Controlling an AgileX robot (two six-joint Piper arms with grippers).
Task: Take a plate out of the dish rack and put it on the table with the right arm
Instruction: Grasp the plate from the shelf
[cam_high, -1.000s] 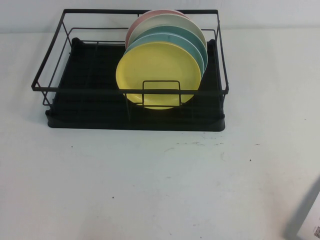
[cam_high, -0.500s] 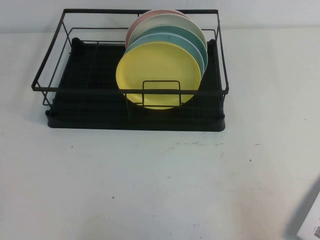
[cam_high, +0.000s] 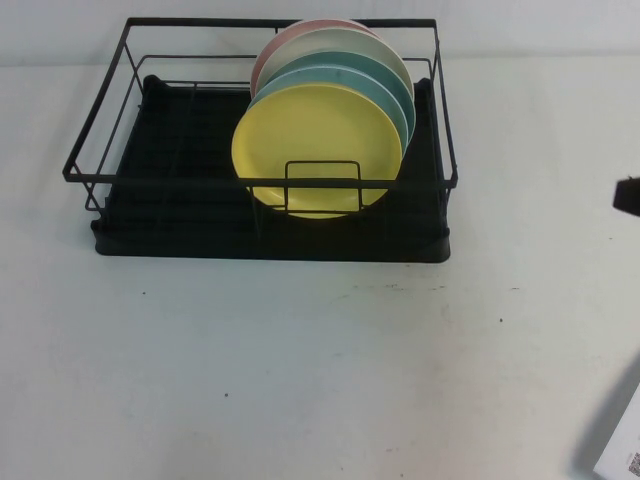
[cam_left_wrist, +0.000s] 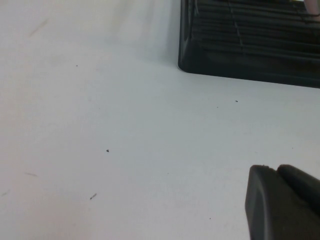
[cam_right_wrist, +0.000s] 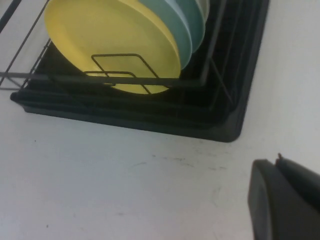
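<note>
The yellow plate (cam_high: 316, 140) stands on edge at the front of a row of plates in the right half of the black dish rack (cam_high: 270, 245). It also shows in the right wrist view (cam_right_wrist: 110, 35), behind the rack's small wire loop (cam_right_wrist: 120, 72). My right gripper (cam_high: 628, 195) shows only as a dark tip at the right edge of the high view, to the right of the rack and apart from it; in its wrist view (cam_right_wrist: 275, 161) its fingers are together and empty. My left gripper (cam_left_wrist: 274, 169) is shut and empty over the table (cam_high: 300, 370), near the rack's corner (cam_left_wrist: 250, 45).
Behind the yellow plate stand a light blue plate (cam_high: 375, 88), a teal one, a cream-white plate (cam_high: 340, 42) and a pink one at the back. The rack's left half holds nothing. A white and grey part (cam_high: 622, 440) shows at the lower right corner.
A dark tip of my right gripper has come into the high view at the right edge. The plates and rack have not moved.
</note>
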